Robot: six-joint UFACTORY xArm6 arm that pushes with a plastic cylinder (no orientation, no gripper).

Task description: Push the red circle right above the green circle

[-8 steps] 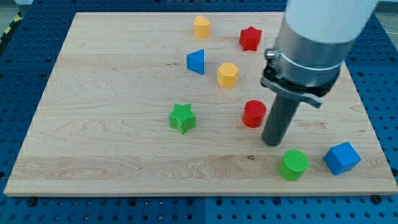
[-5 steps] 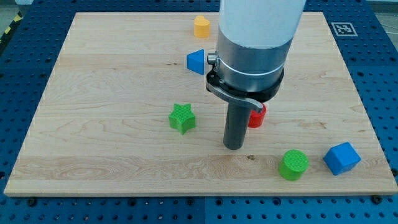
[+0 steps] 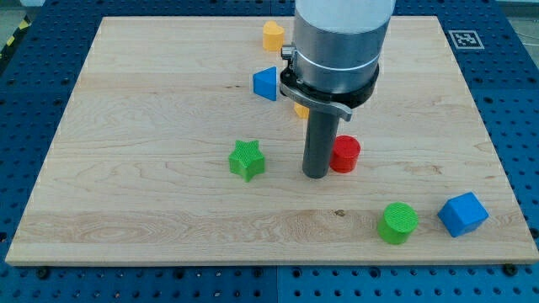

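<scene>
The red circle (image 3: 345,154) stands on the wooden board (image 3: 152,101) right of centre. The green circle (image 3: 397,222) lies lower and to the right, near the board's bottom edge. My tip (image 3: 316,174) rests on the board directly at the red circle's left side, touching or almost touching it. The arm's wide body hides the area above the red circle.
A green star (image 3: 247,160) lies left of my tip. A blue cube (image 3: 462,213) sits right of the green circle. A blue triangle (image 3: 265,83) and a yellow heart (image 3: 272,35) lie near the top. A yellow block (image 3: 301,110) shows partly behind the arm.
My tip moved from the red circle's right side around below it, leftward, then up to its left side. The red circle has barely shifted. The arm now covers the red star.
</scene>
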